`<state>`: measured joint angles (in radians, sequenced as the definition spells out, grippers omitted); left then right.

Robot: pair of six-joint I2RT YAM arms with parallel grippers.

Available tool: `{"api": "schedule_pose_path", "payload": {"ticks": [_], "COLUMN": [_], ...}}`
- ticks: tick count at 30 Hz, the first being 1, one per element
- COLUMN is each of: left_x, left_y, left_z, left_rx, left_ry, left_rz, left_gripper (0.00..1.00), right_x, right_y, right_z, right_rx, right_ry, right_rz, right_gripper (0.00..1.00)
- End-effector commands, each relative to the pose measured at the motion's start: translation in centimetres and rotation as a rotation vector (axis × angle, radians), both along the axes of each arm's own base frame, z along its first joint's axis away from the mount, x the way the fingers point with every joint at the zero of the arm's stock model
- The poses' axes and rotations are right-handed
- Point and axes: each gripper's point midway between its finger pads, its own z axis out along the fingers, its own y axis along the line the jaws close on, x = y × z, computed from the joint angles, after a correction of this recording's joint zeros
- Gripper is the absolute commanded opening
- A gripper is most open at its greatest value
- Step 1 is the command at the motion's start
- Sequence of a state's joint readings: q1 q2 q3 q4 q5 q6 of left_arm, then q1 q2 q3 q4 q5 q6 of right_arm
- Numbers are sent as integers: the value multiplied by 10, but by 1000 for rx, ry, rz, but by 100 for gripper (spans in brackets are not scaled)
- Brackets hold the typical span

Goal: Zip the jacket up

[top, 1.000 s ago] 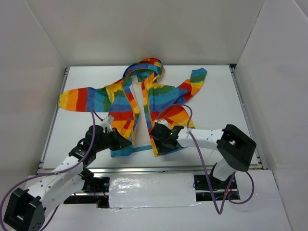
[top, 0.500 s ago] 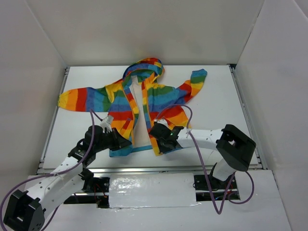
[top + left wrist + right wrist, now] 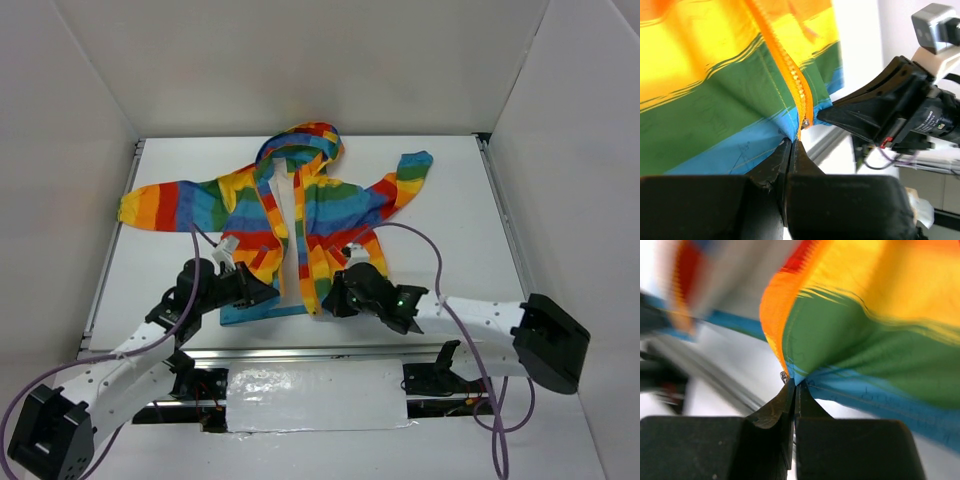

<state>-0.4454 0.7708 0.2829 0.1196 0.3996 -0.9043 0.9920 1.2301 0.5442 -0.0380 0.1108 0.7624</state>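
The rainbow-striped jacket lies front up on the white table, hood at the far side, its front open with a white gap between the two panels. My left gripper is shut on the bottom blue hem corner of the left panel, just beside the orange zipper. My right gripper is shut on the bottom corner of the right panel, where the orange zipper edge ends in a small metal piece. The right gripper's black body shows close by in the left wrist view.
White walls enclose the table on three sides. A metal rail runs along the near edge, just below both grippers. Purple cables loop from both arms. The jacket's sleeves spread to the left and right.
My right gripper has closed on the right panel's bottom corner and the right arm has swung out to the right. The jacket's lower hem has been lifted a little at that corner. The left gripper kept its hold.
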Motion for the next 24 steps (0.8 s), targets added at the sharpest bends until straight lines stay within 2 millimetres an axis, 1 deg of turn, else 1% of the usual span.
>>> {"api": "schedule_pose_path", "payload": {"ticks": [1,2,3,4,5,6,8,9,10,13,14,16,17,18,19,22,23,24], "left_x": [1,1,3,4,4,5,6,7,8,9,9,9,10,10,11,12,12,12], "left_y": [-21,-23,-25,-27,-28,-29,-31,-31,-32,-33,-33,-33,-33,-34,-34,-35,-35,-35], "left_z": [39,42,52,52,55,61,63,68,69,77,76,76,75,73,71,67,66,64], "left_rx": [-147,-164,-194,-201,-212,-229,-239,-248,-252,-271,-271,-269,-264,-261,-259,-249,-246,-242], "left_ry": [-127,-142,-177,-178,-186,-210,-218,-239,-245,-281,-284,-292,-296,-294,-290,-285,-286,-283], "left_rz": [-93,-100,-108,-111,-116,-119,-122,-123,-125,-125,-119,-116,-114,-116,-114,-112,-113,-113], "left_gripper": [0,0,0,0,0,0,0,0,0,0,0,0,0,0,0,0,0,0], "right_x": [18,20,19,19,19,20,22,23,20,20,20,15,13,11,10,7,6,1], "right_y": [30,28,28,28,30,32,34,34,36,36,35,37,38,37,37,35,35,32], "right_z": [71,86,99,108,112,116,118,121,120,119,119,122,127,126,129,131,140,137], "right_rx": [368,435,509,535,538,530,529,535,539,531,534,558,580,587,601,620,656,668], "right_ry": [-197,-230,-273,-294,-302,-304,-297,-288,-266,-231,-230,-220,-227,-223,-229,-241,-266,-291], "right_rz": [-14,-19,-2,13,25,30,36,34,47,30,29,50,59,64,66,80,92,110], "right_gripper": [0,0,0,0,0,0,0,0,0,0,0,0,0,0,0,0,0,0]}}
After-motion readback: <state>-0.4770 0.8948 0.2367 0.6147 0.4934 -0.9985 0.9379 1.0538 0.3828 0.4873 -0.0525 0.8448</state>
